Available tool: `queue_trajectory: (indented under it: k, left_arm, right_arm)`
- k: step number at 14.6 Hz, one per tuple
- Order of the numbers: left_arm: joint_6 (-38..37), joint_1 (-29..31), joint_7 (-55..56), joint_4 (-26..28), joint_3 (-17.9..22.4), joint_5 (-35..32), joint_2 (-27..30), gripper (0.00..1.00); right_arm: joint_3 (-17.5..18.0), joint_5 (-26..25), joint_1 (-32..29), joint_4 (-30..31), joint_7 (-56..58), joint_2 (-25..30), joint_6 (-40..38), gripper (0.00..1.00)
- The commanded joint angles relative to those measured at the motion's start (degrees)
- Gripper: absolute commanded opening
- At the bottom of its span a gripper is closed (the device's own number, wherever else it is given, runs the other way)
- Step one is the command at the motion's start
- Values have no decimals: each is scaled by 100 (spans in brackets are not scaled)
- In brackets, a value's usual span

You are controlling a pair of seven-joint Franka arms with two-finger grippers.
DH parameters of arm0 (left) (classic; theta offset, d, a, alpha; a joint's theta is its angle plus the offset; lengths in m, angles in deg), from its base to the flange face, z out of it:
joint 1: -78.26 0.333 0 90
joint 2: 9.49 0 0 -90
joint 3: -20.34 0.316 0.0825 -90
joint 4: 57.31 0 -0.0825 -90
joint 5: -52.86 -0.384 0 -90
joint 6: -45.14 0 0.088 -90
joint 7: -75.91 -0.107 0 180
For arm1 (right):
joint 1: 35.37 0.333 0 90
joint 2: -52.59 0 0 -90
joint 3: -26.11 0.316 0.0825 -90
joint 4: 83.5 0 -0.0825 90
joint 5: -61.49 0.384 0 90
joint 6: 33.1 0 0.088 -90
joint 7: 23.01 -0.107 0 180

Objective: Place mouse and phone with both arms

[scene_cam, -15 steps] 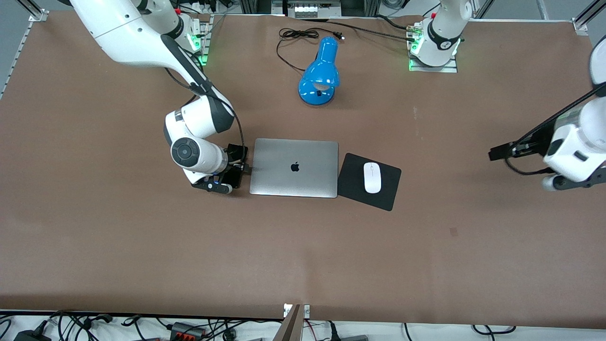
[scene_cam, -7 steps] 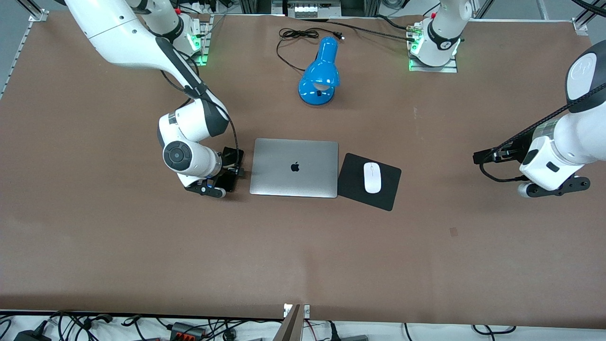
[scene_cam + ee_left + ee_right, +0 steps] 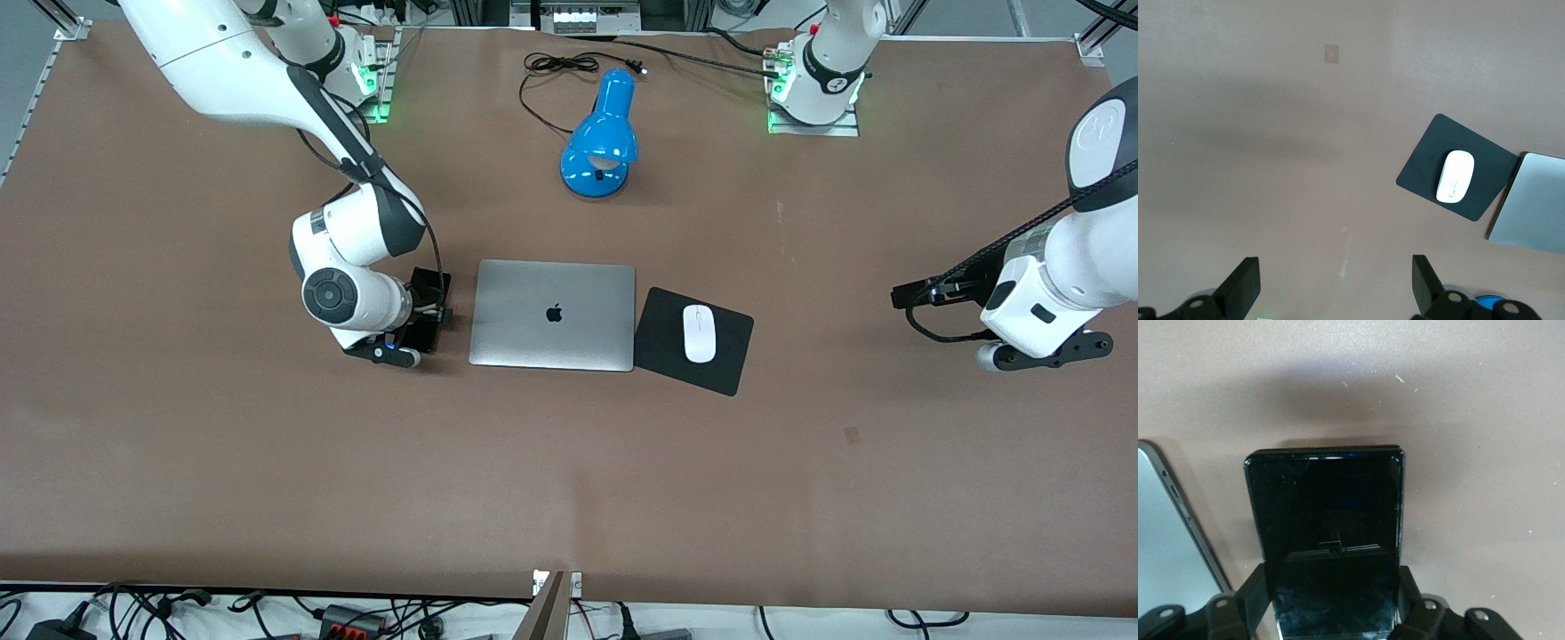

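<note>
The black phone (image 3: 432, 336) is between the fingers of my right gripper (image 3: 420, 311), low over the table beside the closed laptop's edge toward the right arm's end. In the right wrist view the phone (image 3: 1325, 513) fills the middle and both fingers press its long sides at my right gripper (image 3: 1331, 583). The white mouse (image 3: 699, 332) lies on the black mouse pad (image 3: 669, 356) on the laptop's other edge; it also shows in the left wrist view (image 3: 1454, 176). My left gripper (image 3: 911, 293) is open and empty over bare table toward the left arm's end (image 3: 1335, 273).
A closed silver laptop (image 3: 551, 313) lies mid-table. A blue desk lamp (image 3: 600, 133) with a black cord (image 3: 551, 67) lies farther from the front camera, between the arm bases. A small dark mark (image 3: 853, 434) is on the brown table (image 3: 569, 489).
My right gripper has shifted slightly away from the laptop with the phone in it. My left arm has swung in from the table's end toward the mouse pad, then settled.
</note>
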Motion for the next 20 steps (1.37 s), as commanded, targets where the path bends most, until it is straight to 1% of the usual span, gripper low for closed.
queue_trajectory:
  k: [1,5,6,8,9,10,11,12,14,17,18,20]
  left_arm:
    - [-1,39,12,5,-34,34,40,100]
    - [69,65,12,267,-34,34,215,100]
    - [182,65,12,443,-34,43,329,100]
    - [751,65,21,1144,-34,43,785,100]
    - [911,65,21,1278,-34,52,866,100]
    - [930,65,21,1227,-34,52,858,100]
    - [939,65,21,1209,-34,52,849,100]
    - [939,57,30,1192,-34,52,849,100]
    - [922,57,21,1156,-34,52,840,100]
    - [939,13,12,1156,-34,-36,840,100]
    - [930,-5,21,1121,-34,-36,823,100]
    - [895,-5,48,1007,-34,-36,797,100]
  right_arm:
    - [22,-18,4,-1,86,-49,116,34]
    - [22,-35,31,25,86,-155,266,34]
    - [22,-62,31,34,86,-172,266,34]
    - [22,-176,22,34,86,-242,310,35]
    - [22,-176,22,34,86,-269,327,35]
    - [22,-176,31,34,60,-277,336,40]
    - [22,-176,31,34,34,-278,336,67]
    - [22,-168,31,25,-1,-269,328,100]
    - [31,-167,-4,-10,-11,-199,275,100]
    - [22,-167,-39,-88,59,222,91,100]
    - [13,-167,-40,-263,86,328,-153,100]
    - [-22,-176,-40,-1052,121,355,-1083,100]
